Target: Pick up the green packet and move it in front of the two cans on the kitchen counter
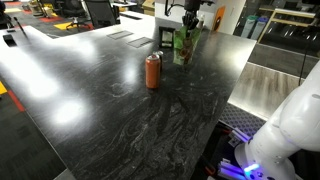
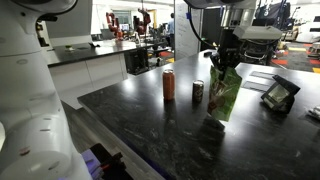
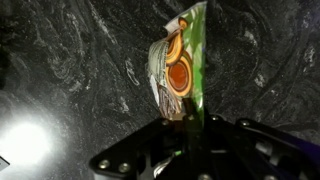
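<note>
The green packet [image 2: 224, 97] is gripped at its top edge by the closed jaws of the gripper [image 2: 224, 66], right of centre in an exterior view. It is held upright below them over the kitchen counter [image 2: 140, 135], just right of the two cans [image 2: 198, 92]. In the wrist view it is seen running up from the jaws at bottom centre. Whether its lower edge touches the counter cannot be told.

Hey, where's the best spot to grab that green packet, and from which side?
Its top edge, from straight above: the green packet stands upright and flat, so the jaws can close across its thin faces. The gripper holds it there now.
</note>
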`<state>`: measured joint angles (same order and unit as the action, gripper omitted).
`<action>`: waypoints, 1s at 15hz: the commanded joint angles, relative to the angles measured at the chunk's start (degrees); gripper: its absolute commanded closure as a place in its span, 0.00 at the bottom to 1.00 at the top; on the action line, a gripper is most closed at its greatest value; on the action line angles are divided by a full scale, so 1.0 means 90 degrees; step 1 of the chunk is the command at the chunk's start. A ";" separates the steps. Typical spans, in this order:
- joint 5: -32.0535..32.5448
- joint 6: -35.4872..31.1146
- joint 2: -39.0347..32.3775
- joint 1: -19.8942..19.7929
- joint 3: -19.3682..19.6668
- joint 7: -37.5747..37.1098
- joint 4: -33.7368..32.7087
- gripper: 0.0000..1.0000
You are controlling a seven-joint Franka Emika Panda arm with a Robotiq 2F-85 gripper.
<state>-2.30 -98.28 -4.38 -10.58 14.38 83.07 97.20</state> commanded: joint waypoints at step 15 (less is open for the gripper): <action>0.1002 0.2165 -0.1268 0.0261 -0.0891 0.0232 -0.3886 0.99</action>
<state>5.44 -82.47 -8.79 -8.46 7.85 81.78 73.09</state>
